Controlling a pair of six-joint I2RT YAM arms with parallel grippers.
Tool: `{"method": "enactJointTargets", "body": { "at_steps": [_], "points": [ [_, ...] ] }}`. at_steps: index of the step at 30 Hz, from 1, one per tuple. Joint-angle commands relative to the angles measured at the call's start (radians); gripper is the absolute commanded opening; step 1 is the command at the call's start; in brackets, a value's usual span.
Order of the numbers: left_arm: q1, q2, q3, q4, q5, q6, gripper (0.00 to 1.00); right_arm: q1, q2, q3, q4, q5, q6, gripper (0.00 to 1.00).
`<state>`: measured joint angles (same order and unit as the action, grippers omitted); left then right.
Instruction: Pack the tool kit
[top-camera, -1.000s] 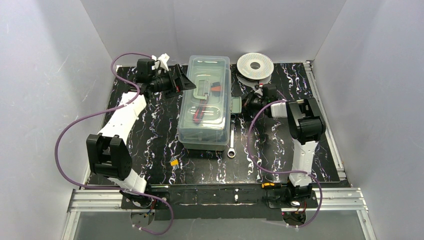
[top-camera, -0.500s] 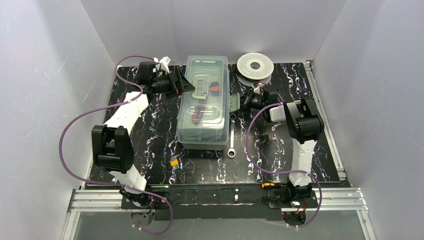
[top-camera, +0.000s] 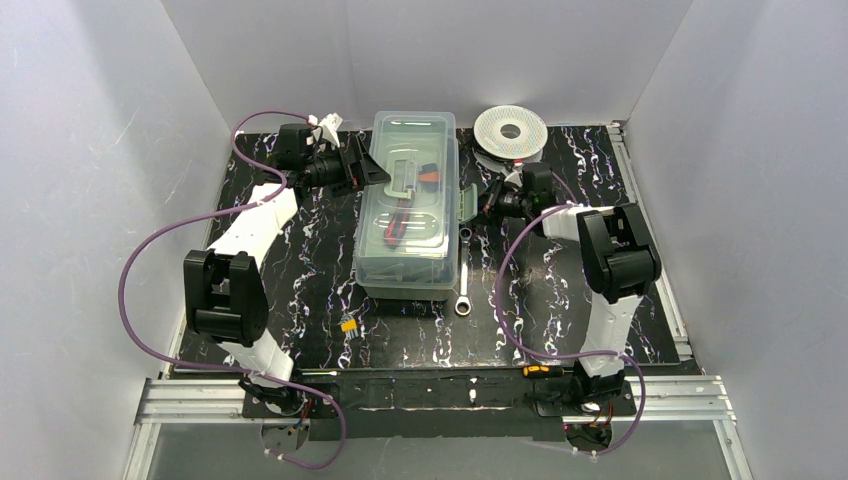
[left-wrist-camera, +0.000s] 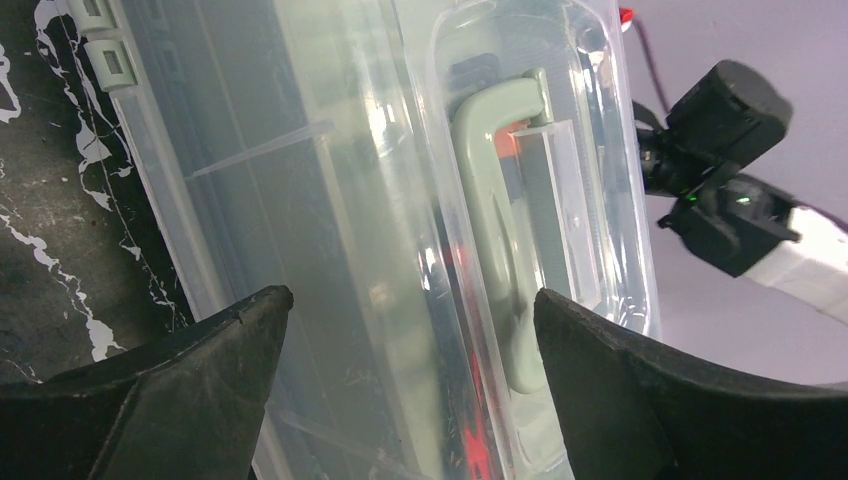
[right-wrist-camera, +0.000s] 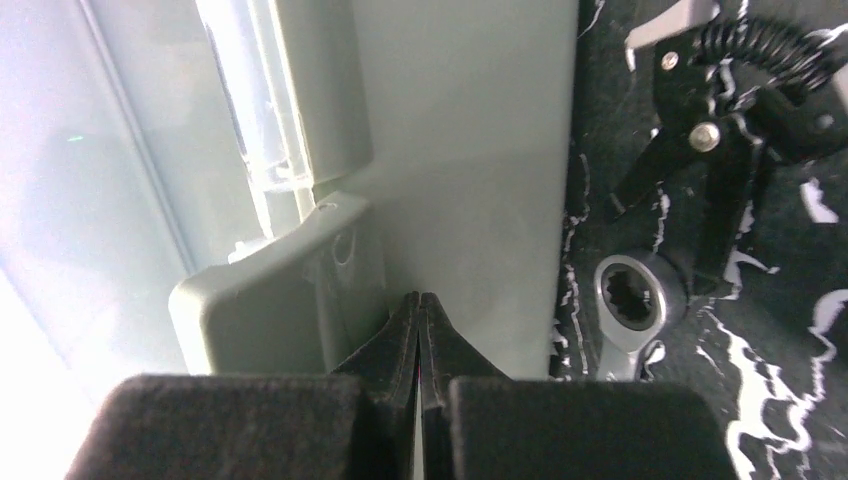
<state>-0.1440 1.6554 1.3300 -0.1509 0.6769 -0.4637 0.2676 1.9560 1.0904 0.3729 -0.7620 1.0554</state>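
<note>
Top external view: toolbox (top-camera: 410, 210) shut, mid-way back on the table (top-camera: 310, 270), latch (top-camera: 470, 208) not yet snapped.
Right gripper (right-wrist-camera: 420, 310), fingers pressed together, noses at the hanging latch; left gripper (left-wrist-camera: 410, 300) stands spread wide at the opposite side, contact unclear. A push might skid the box or slip off the latch, and latching now would shut out the wrench (top-camera: 464, 275) lying beside it.

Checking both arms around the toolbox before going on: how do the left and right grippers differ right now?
The left gripper is open; the right gripper is shut. The left gripper faces the toolbox lid from the left side; the right gripper points at the latch on the right side. Both hold nothing and sit close to the toolbox.
</note>
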Motion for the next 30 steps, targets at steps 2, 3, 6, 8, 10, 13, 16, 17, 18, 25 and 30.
{"method": "enactJointTargets", "body": {
  "at_steps": [2,3,6,8,10,13,16,17,18,25,30],
  "points": [
    [-0.052,0.004,-0.011,-0.036,0.072,0.011,0.91,0.084,-0.123,0.192,-0.419,0.174,-0.254,0.01],
    [-0.052,0.008,-0.011,-0.039,0.072,0.011,0.91,0.094,-0.123,0.224,-0.487,0.224,-0.289,0.01],
    [-0.053,0.016,-0.008,-0.047,0.08,0.011,0.91,0.138,-0.092,0.346,-0.696,0.395,-0.407,0.01],
    [-0.054,0.019,-0.007,-0.052,0.081,0.011,0.91,0.161,-0.065,0.408,-0.801,0.488,-0.452,0.01],
    [-0.053,0.021,-0.008,-0.052,0.08,0.01,0.91,0.184,-0.039,0.453,-0.86,0.567,-0.483,0.01],
    [-0.055,0.027,-0.008,-0.055,0.08,0.011,0.91,0.227,-0.003,0.528,-0.946,0.695,-0.522,0.01],
    [-0.058,0.032,-0.005,-0.06,0.08,0.012,0.91,0.267,0.043,0.61,-1.033,0.842,-0.553,0.01],
    [-0.058,0.034,-0.003,-0.063,0.081,0.012,0.91,0.276,0.059,0.633,-1.054,0.876,-0.562,0.01],
    [-0.059,0.035,-0.002,-0.066,0.081,0.014,0.91,0.285,0.08,0.653,-1.076,0.918,-0.57,0.01],
    [-0.063,0.039,0.003,-0.078,0.079,0.021,0.91,0.316,0.156,0.736,-1.168,1.119,-0.617,0.01],
    [-0.064,0.042,0.008,-0.085,0.081,0.023,0.91,0.322,0.179,0.755,-1.194,1.188,-0.634,0.01]
  ]
}}
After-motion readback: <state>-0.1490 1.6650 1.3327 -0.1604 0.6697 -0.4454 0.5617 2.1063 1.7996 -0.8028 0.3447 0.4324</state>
